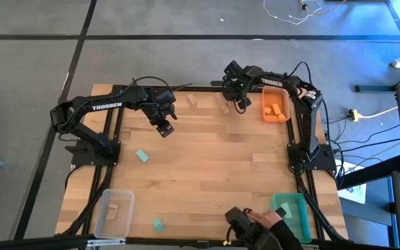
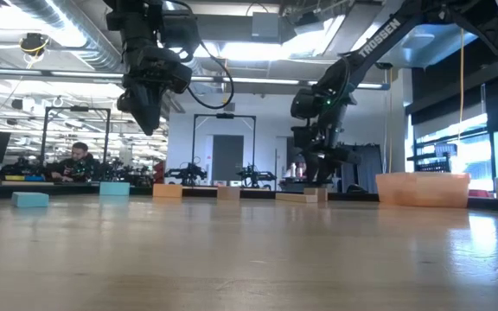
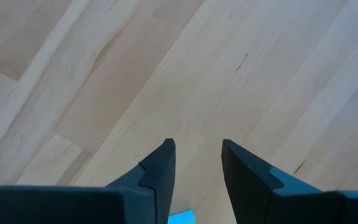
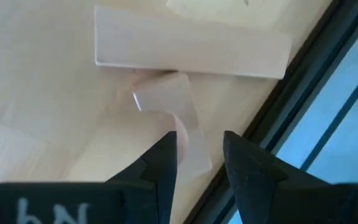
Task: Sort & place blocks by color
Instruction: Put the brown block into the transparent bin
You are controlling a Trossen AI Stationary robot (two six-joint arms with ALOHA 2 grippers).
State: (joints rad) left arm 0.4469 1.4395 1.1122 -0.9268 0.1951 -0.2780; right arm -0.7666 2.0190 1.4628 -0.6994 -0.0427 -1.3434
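Two pale wood blocks lie flat by the table's far edge: a long one (image 4: pixel 191 46) and a small one (image 4: pixel 166 106) that touches it. My right gripper (image 4: pixel 197 140) is low over the small block, open, pointing steeply down, fingers about its near end (image 1: pixel 242 105). My left gripper (image 1: pixel 165 130) hangs open above bare table left of centre, holding nothing (image 3: pixel 197 146). Two teal blocks (image 1: pixel 142 155) (image 1: pixel 157 223) lie flat on the left half. Another wood block (image 1: pixel 192 101) lies at the far edge. My right gripper's fingers stand from above about the small wood block's near end (image 4: pixel 194 152), one fingertip (image 4: pixel 169 146) over it. The block lies flat on the table. I cannot tell whether the fingers touch it.
An orange bin (image 1: pixel 264 114) with orange blocks stands at the far right, beside my right gripper. A clear bin (image 1: pixel 103 222) holding a wood block is at the near left, a green bin (image 1: pixel 298 201) at the near right. A person's hand (image 1: pixel 262 221) reaches in at the near edge.
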